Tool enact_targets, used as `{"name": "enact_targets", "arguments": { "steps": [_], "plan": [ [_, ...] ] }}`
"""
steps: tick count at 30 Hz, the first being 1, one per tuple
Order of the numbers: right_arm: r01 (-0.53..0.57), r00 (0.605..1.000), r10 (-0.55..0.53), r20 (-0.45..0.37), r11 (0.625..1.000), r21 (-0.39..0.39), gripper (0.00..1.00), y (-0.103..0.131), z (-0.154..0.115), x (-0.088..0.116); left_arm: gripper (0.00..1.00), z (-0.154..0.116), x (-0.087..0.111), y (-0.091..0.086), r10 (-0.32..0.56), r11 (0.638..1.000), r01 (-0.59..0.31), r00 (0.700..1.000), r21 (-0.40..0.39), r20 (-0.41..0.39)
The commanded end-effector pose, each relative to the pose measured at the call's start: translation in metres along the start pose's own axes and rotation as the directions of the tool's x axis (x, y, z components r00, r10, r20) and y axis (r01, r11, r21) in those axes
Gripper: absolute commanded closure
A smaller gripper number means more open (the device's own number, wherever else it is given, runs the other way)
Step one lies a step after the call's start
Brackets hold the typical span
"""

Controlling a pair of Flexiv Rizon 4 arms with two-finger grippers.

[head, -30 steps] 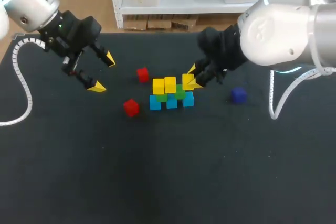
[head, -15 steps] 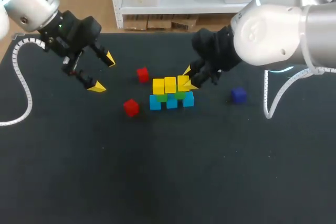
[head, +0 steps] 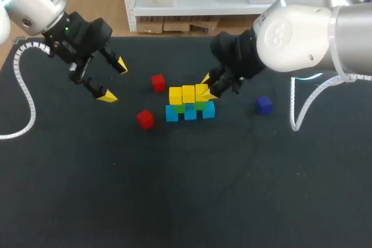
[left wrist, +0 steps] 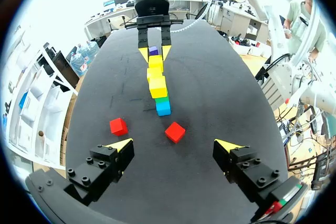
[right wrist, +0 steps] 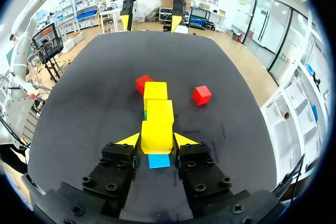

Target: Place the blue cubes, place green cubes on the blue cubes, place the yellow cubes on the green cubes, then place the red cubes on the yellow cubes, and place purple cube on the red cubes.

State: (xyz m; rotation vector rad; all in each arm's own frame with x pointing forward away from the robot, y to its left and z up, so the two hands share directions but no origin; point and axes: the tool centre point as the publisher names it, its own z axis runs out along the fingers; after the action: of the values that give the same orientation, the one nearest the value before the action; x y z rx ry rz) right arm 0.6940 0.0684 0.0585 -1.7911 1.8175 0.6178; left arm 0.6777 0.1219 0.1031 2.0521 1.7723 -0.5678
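Three blue cubes point(head: 190, 112) stand in a row mid-table, with green cubes point(head: 179, 108) on them. Two yellow cubes point(head: 182, 94) sit on the green ones. My right gripper point(head: 206, 87) is shut on a third yellow cube point(head: 201, 92) point(right wrist: 157, 136), held level with those two at the row's right end, above a blue cube point(right wrist: 159, 160). Two red cubes point(head: 157, 82) point(head: 145, 119) lie left of the stack. The purple cube point(head: 264, 104) rests to its right. My left gripper point(head: 114, 81) point(left wrist: 174, 145) hangs open and empty at the left, apart from the red cubes point(left wrist: 175, 131).
A white cable point(head: 23, 94) curls across the table's left side and another point(head: 299, 111) loops at the right. The black table point(head: 186, 190) stretches bare toward the front edge.
My right gripper has carried the yellow cube a little to the left, up against the other two yellow cubes. The left arm has stayed still.
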Motion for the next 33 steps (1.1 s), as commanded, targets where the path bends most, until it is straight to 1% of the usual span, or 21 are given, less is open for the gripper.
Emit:
{"name": "enact_targets", "arguments": {
  "steps": [1, 20, 22, 25, 27, 29, 33],
  "plan": [
    [0.001, 1.000, -0.001, 0.001, 1.000, -0.007, 1.00, -0.0038, 0.0024, -0.0013, 0.00, 0.0002, 0.0008, 0.0012, 0.003, 1.000, -0.003, 1.000, 0.001, 0.001],
    [-0.001, 1.000, 0.001, 0.003, 1.000, -0.015, 1.00, -0.0045, 0.0039, -0.0003, 0.00, 0.0002, 0.0008, 0.0012, 0.003, 1.000, -0.003, 1.000, 0.001, 0.001],
    [-0.002, 1.000, 0.002, 0.003, 1.000, -0.016, 0.97, -0.0041, 0.0037, 0.0005, 0.00, 0.0002, 0.0008, 0.0012, 0.003, 1.000, -0.003, 1.000, 0.001, 0.001],
    [-0.004, 1.000, 0.004, 0.003, 1.000, -0.017, 0.96, -0.0032, 0.0039, 0.0016, 0.00, 0.0002, 0.0008, 0.0012, 0.003, 1.000, -0.003, 1.000, 0.001, 0.001],
    [-0.006, 1.000, 0.006, 0.002, 1.000, -0.020, 0.87, -0.0027, 0.0043, 0.0021, 0.00, 0.0002, 0.0008, 0.0012, 0.003, 1.000, -0.003, 1.000, 0.001, 0.001],
    [-0.006, 1.000, 0.006, 0.003, 1.000, -0.022, 0.73, -0.0025, 0.0046, 0.0024, 0.00, 0.0002, 0.0008, 0.0012, 0.003, 1.000, -0.003, 1.000, 0.001, 0.001],
    [-0.006, 1.000, 0.007, 0.004, 1.000, -0.024, 0.65, -0.0022, 0.0051, 0.0024, 0.00, 0.0002, 0.0008, 0.0012, 0.003, 1.000, -0.003, 1.000, 0.001, 0.001]
  ]
}}
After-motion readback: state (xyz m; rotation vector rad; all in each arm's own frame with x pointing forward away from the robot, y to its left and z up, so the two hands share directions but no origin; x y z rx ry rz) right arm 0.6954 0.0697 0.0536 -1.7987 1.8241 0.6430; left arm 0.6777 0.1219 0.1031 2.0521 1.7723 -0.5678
